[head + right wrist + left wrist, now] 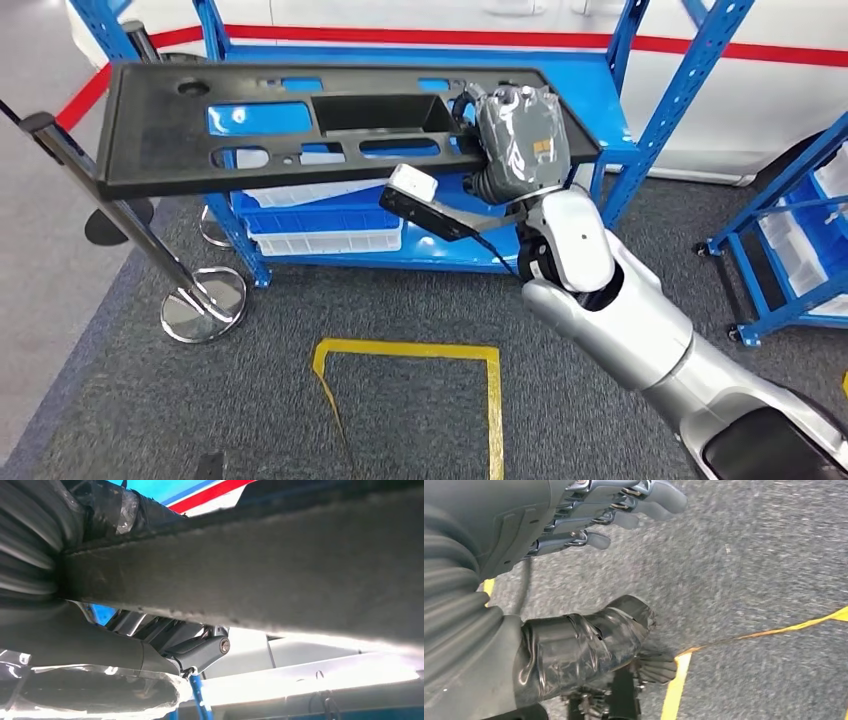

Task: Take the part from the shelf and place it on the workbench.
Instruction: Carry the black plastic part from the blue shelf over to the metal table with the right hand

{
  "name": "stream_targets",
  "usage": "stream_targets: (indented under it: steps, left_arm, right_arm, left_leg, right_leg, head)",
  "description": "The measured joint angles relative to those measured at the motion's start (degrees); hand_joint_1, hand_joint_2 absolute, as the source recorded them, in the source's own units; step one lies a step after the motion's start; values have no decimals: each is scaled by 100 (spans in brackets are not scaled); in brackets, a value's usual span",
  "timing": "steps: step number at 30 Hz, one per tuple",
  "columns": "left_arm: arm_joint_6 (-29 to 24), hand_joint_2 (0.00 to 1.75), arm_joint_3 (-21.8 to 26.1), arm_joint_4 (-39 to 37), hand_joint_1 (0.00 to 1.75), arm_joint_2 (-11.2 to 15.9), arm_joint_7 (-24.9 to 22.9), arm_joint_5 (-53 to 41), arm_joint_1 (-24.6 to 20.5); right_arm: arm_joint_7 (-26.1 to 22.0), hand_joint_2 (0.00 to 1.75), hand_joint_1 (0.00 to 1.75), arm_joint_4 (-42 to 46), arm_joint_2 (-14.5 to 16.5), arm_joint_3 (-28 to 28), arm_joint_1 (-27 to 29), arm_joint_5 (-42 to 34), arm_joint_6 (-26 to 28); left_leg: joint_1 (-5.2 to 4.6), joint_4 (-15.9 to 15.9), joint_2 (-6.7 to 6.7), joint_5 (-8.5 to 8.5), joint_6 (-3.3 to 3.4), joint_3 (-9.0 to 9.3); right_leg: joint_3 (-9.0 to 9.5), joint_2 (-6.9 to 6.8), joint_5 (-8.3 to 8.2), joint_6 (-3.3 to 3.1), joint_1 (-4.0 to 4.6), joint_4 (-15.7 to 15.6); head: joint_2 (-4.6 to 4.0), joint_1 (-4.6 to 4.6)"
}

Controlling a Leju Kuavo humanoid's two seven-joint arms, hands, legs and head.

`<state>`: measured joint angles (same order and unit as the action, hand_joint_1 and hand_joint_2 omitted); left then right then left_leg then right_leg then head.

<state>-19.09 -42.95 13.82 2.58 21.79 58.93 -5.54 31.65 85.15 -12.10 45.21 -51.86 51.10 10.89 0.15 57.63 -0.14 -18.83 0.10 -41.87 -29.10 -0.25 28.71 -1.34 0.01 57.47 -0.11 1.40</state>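
Here the right hand (520, 140) grips the black part's (300, 125) right end, fingers (200, 650) under its edge, above the blue shelf (590, 95); left hand (574, 525) hangs with fingers spread, holding nothing.

Surface finishes: matt part, painted shelf, pile floor.
The part (300, 130) looked like matt black plastic with a rough-textured edge; the shelf (690, 80) was glossy blue-painted metal; the carpet (420, 290) was coarse grey pile; the right hand (520, 140) wore a smooth grey cover.

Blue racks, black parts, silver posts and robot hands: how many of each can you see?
Blue racks: 2
Black part: 1
Silver posts: 2
Robot hands: 2, right robot hand holding the part, left robot hand empty
Total: 7
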Motion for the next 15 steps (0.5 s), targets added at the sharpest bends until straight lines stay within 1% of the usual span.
stream_targets:
  steps: [1,2,3,4,5,6,7,8,9,10,11,12,13,14,15]
  left_arm:
    - [-2,175,2,-2,0,1,-4,2,17]
    - [-2,175,3,-3,0,-3,-6,2,26]
    - [-2,175,3,-3,0,-7,-8,2,32]
    - [-2,175,3,-3,0,-9,-9,2,28]
    - [-2,175,4,-3,0,-9,-9,2,19]
    - [-2,175,4,-3,0,-9,-9,2,10]
    - [-2,175,5,-3,0,-9,-9,2,5]
    - [-2,175,5,-3,0,-9,-9,2,1]
    - [-2,175,5,-3,0,-9,-7,3,-5]
    - [-1,175,7,-3,0,-9,-4,5,-14]
    - [-1,175,8,-3,0,-9,1,11,-22]
    - [0,175,10,-3,0,-9,5,21,-29]
    - [1,175,11,-3,0,-9,7,31,-32]
    - [2,175,11,-3,0,-9,7,43,-30]
    - [3,175,11,-3,0,-10,6,51,-29]
  right_arm:
    - [4,175,175,0,-2,1,0,-4,-19]
    - [7,175,175,0,-3,1,-2,-7,-34]
    - [7,175,175,0,-4,1,-4,-7,-42]
    - [8,175,175,0,-6,1,-5,-7,-46]
    - [8,175,175,0,-8,1,-6,-7,-49]
    - [8,175,175,0,-9,1,-6,-7,-50]
    - [8,175,175,0,-10,1,-6,-7,-50]
    - [8,175,175,1,-11,1,-6,-7,-50]
    - [10,175,175,3,-15,0,-8,-12,-50]
    - [13,175,175,5,-21,-1,-12,-31,-52]
    - [16,175,175,8,-26,-2,-18,-61,-57]
    - [20,175,175,11,-31,-3,-25,-97,-62]
    - [21,175,175,12,-33,-3,-29,-131,-67]
    - [21,175,175,12,-39,-3,-30,-154,-71]
    - [21,175,175,12,-49,-3,-35,-168,-79]
  left_leg:
    - [4,153,-8,-228,-39,-58]
    - [25,431,-9,-554,-78,-124]
    - [40,795,-5,-868,-116,-181]
    - [55,1168,-4,-1065,-147,-218]
    - [66,1467,-3,-1108,-172,-217]
    - [75,1612,-3,-1011,-190,-149]
    - [84,1569,-2,-852,-199,6]
    - [92,1343,-3,-743,-200,246]
    - [89,988,-4,-760,-187,542]
    - [78,630,-8,-855,-158,798]
    - [61,364,-12,-964,-120,965]
    - [41,214,-16,-1034,-77,1042]
    - [32,155,-16,-1014,-28,1032]
    - [39,125,-1,-949,17,1006]
    - [51,85,14,-880,65,976]
  right_leg:
    - [-61,-8,-89,-43,-21,-22]
    - [-129,-14,-164,-75,-22,-21]
    - [-217,-15,-232,-98,-19,-10]
    - [-308,-16,-291,-105,-15,10]
    - [-407,-17,-345,-99,-15,41]
    - [-512,-17,-393,-88,-17,83]
    - [-620,-16,-435,-74,-22,136]
    - [-719,-15,-469,-54,-27,198]
    - [-804,-12,-496,-29,-24,256]
    - [-864,-13,-526,1,-22,299]
    - [-900,-17,-563,33,-22,320]
    - [-923,-21,-610,68,-24,317]
    - [-932,-23,-665,104,-25,297]
    - [-948,-15,-674,136,-28,292]
    - [-981,-4,-590,166,-26,339]
  head:
    - [0,13]
    - [0,23]
    - [0,34]
    - [0,38]
    - [0,37]
    - [0,38]
    - [0,40]
    - [0,42]
    - [0,42]
    - [0,39]
    - [0,36]
    - [0,38]
    - [0,36]
    - [0,39]
    - [0,34]
